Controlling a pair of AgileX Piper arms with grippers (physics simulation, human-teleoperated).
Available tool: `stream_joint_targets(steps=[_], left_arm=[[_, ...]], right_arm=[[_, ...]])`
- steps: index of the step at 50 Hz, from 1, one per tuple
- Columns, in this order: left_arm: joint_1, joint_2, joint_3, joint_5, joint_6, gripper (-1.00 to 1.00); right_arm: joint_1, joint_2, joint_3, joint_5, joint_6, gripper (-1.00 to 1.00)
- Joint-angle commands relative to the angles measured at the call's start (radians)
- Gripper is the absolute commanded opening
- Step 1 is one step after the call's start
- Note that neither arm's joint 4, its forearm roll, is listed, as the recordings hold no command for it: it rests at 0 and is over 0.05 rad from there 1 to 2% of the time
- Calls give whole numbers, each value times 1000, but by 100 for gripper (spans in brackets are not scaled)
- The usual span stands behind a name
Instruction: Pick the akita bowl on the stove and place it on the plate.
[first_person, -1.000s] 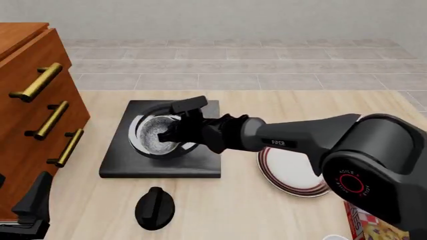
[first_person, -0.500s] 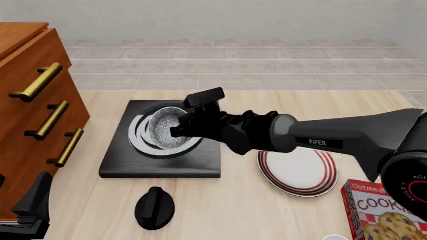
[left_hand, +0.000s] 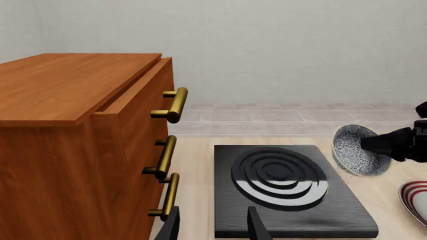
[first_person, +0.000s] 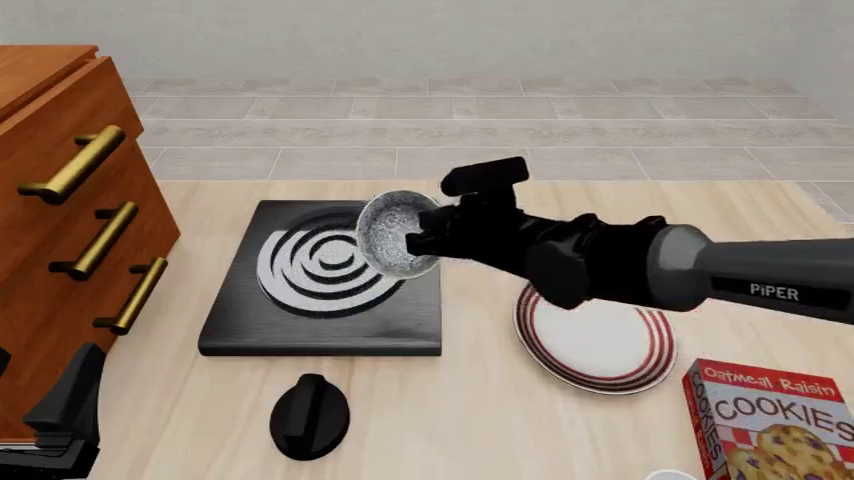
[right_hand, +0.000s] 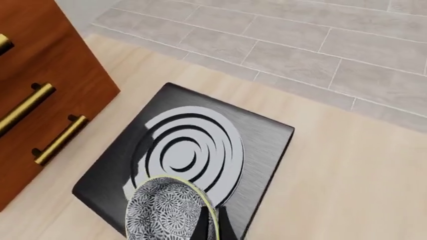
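Note:
The akita bowl (first_person: 391, 235), speckled grey-white inside, hangs tilted on its side above the right edge of the stove (first_person: 234, 325). My right gripper (first_person: 424, 240) is shut on its rim. The stove's burner rings lie bare. The red-striped plate (first_person: 627, 375) sits on the table to the right of the stove, under my right forearm. In the right wrist view the bowl (right_hand: 167, 210) is beside the gripper (right_hand: 212, 224), over the stove (right_hand: 267, 135). The left wrist view shows the bowl (left_hand: 355, 150), the stove (left_hand: 333, 217) and my left gripper (left_hand: 213, 227), open and low at the bottom centre.
A wooden drawer cabinet (first_person: 67, 230) with brass handles stands along the left side. A black round knob (first_person: 310, 415) lies in front of the stove. A cookies box (first_person: 767, 420) sits at the near right. My left gripper (first_person: 60, 420) rests at the bottom left corner.
My right gripper has lifted the bowl off the burner rings and carried it up and to the right, tilting it on its side. The left arm has not moved.

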Motion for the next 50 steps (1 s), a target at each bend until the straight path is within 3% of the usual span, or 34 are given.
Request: stream_joint_targets(steps=[1, 21, 26, 27, 37, 42, 48, 50], left_arm=[[0, 0, 0, 0, 0, 100], [0, 0, 0, 0, 0, 100], [0, 0, 0, 0, 0, 100], [0, 0, 0, 0, 0, 100], [0, 0, 0, 0, 0, 100], [0, 0, 0, 0, 0, 100], [0, 0, 0, 0, 0, 100], [0, 0, 0, 0, 0, 100]], right_arm=[[-92, -129, 118, -23, 8, -100], [-282, -307, 365, -104, 49, -100], [-356, -400, 481, -116, 35, -100], [-377, -406, 489, -116, 14, -100], [-490, -516, 620, -128, 3, -100], [-549, -469, 688, -208, -5, -100], [-605, -463, 706, -216, -44, -100], [-605, -462, 710, -215, -32, -100]])
